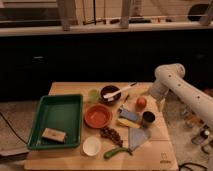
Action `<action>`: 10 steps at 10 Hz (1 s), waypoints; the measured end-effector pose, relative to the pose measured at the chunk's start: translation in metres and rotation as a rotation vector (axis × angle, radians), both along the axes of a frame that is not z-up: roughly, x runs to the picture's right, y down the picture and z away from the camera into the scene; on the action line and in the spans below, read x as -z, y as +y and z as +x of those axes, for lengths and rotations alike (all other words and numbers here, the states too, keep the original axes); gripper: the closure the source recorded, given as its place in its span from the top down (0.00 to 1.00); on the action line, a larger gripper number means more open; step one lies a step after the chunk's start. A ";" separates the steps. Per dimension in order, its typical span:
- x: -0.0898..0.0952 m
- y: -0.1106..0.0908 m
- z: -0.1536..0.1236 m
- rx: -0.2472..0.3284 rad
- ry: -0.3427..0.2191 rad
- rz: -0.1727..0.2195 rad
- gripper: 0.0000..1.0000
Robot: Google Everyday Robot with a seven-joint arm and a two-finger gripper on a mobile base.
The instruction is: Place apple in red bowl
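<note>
The apple [141, 102] is small, round and red-orange. It sits on the wooden table [70, 89], right of the dark bowl. The red bowl [98, 115] is wide, shallow and orange-red. It stands empty near the table's middle, left of and nearer than the apple. My gripper [156, 97] hangs at the end of the white arm [172, 76] at the table's right edge. It is just right of the apple and slightly above it, and does not hold it.
A green tray [37, 125] with a brown block [53, 134] is at the left. Around the red bowl are a dark bowl with a white spoon [110, 93], a green cup [93, 95], a small white bowl [92, 146], grapes [111, 134], a blue packet [130, 115] and a dark can [148, 118].
</note>
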State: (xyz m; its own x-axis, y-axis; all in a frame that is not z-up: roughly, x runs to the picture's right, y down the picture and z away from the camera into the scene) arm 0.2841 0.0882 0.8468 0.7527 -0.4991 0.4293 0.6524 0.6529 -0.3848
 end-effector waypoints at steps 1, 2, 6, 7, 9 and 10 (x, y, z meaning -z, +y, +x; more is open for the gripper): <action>-0.007 -0.002 -0.002 0.016 -0.006 0.004 0.80; -0.012 -0.002 -0.003 0.023 -0.011 0.004 0.80; -0.042 -0.002 -0.004 0.051 -0.033 -0.013 0.80; -0.047 0.002 -0.002 0.054 -0.036 -0.019 0.80; -0.053 0.006 -0.002 0.058 -0.050 -0.027 0.80; -0.057 0.008 -0.005 0.064 -0.063 -0.034 0.80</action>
